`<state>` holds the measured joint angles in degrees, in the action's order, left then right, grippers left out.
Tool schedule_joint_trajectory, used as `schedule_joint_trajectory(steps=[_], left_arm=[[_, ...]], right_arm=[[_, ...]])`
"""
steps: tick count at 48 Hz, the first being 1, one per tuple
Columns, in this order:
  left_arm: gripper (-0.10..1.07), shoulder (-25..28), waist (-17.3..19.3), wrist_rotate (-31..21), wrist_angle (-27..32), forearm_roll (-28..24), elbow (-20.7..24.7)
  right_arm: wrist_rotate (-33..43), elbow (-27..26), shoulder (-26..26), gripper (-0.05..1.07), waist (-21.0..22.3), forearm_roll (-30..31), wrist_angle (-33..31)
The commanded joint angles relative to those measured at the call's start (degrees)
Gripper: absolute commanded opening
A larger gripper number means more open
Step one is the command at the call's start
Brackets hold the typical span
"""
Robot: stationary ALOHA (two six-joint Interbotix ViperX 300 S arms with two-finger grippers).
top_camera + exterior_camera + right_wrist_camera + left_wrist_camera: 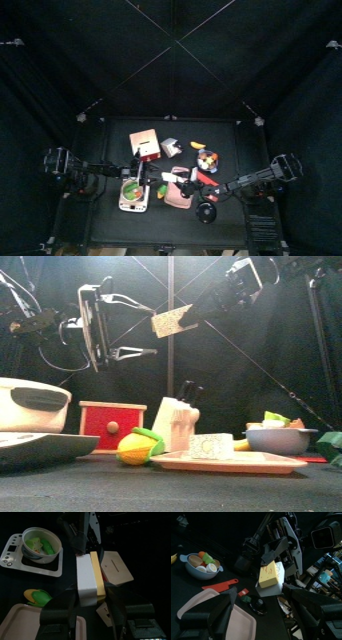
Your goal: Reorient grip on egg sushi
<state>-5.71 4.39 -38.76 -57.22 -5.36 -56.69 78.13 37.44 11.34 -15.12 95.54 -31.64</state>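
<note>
The right end effector point(90, 607) is gripping the egg sushi point(89, 579) aloft; the left end effector point(258, 614) is gaping empty.

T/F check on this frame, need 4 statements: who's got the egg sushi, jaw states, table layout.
1. The right gripper holds the egg sushi up off the table. True.
2. The left gripper is also shut on the sushi. False: its jaws stand wide open, apart from the sushi.
3. In the front view, the red drawer box stands left of the knife block. True.
4. The bowl on the scale is empty. False: it holds green and other pieces.
</note>
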Motion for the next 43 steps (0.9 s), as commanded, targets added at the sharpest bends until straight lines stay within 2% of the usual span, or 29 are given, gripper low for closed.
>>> schedule_joint_trajectory(steps=[1,16,22,35,43], left_arm=[[1.04,0.26,0.0,-0.7,-0.53,-1.23,2.2],[1.04,3.43,-0.18,-7.38,-2.64,-2.72,3.78],[1.04,3.96,0.0,-7.56,-4.75,-2.2,3.69],[1.03,4.39,0.09,-7.56,-5.19,-1.41,4.04],[0.97,4.39,-0.18,-7.82,-5.27,-1.32,4.13]], right_arm=[[-0.09,-1.05,1.93,0.52,0.0,0.44,-0.18],[-0.09,-1.05,1.93,0.52,0.18,0.44,-1.32],[-0.09,-0.97,1.93,0.52,0.09,0.53,-1.41],[-0.09,-0.79,1.93,0.52,0.0,0.53,-1.41],[0.0,-0.7,1.93,0.52,0.18,0.44,-1.67]])
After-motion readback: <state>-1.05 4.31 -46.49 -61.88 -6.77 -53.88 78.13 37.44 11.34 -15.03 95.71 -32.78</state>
